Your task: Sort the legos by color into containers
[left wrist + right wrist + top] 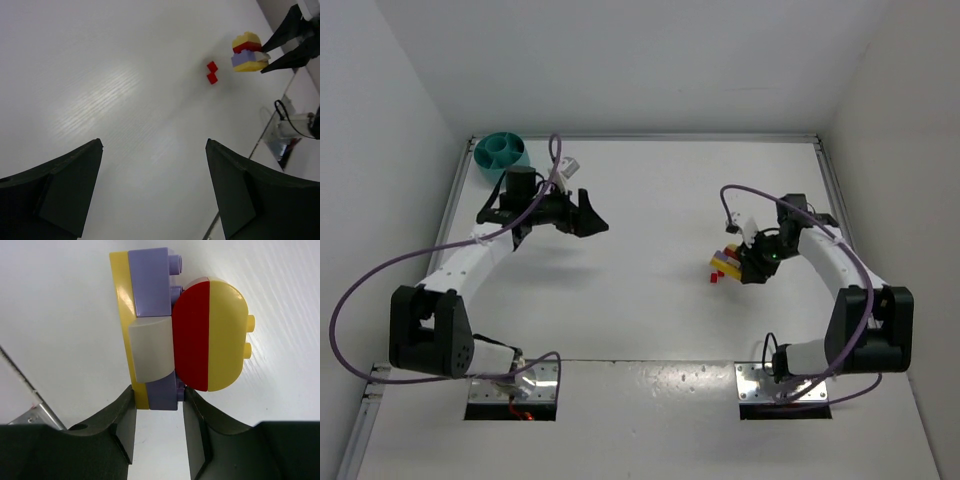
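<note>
My right gripper [159, 395] is shut on the near end of a joined lego stack [190, 330]: a yellow plate, a purple brick, a grey curved piece, and a red and a yellow rounded piece. In the top view the stack [727, 256] is at the right gripper [740, 262], right of centre. Two small red bricks [212, 72] lie on the table beside it; they also show in the top view [718, 271]. My left gripper [590, 222] is open and empty, fingers [75, 180] wide apart above bare table. The teal divided bowl [501, 151] stands at the far left corner.
White walls close the table on the left, back and right. The left arm's body runs from the left gripper back to the near left. Purple cables loop beside both arms. In the left wrist view the stack [247, 51] shows with the right gripper's fingers [287, 47] on it.
</note>
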`<state>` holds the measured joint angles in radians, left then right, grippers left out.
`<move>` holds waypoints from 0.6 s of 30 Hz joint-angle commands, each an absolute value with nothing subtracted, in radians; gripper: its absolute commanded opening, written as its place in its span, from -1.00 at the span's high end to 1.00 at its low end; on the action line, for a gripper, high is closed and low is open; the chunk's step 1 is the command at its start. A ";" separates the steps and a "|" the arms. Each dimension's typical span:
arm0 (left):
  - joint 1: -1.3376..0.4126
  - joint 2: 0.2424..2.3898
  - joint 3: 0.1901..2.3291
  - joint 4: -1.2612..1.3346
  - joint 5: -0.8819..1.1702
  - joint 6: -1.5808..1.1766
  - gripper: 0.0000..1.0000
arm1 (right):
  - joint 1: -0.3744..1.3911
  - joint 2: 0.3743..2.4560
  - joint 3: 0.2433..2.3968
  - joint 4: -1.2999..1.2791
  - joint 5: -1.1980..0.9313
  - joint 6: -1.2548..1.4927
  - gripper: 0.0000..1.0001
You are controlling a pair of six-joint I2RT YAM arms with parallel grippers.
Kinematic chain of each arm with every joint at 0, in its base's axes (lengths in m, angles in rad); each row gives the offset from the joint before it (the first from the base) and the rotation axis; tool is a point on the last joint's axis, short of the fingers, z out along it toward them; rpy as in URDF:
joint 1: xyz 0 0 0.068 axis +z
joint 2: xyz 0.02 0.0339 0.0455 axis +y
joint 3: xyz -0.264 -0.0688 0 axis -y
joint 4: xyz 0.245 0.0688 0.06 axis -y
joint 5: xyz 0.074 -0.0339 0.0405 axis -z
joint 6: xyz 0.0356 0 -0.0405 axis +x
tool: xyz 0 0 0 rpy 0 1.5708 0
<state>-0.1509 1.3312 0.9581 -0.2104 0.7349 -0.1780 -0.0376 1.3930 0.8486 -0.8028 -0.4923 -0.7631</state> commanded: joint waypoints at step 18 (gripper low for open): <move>-0.420 1.580 1.012 -0.052 0.937 -0.465 -0.81 | 0.524 1.361 0.992 -0.749 -0.381 -0.855 0.96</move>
<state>-0.3996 1.5818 0.9855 -0.1188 0.9104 -0.4244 0.4824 1.3590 0.9424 -0.8310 -0.4210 -0.8608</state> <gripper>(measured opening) 0.904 0.383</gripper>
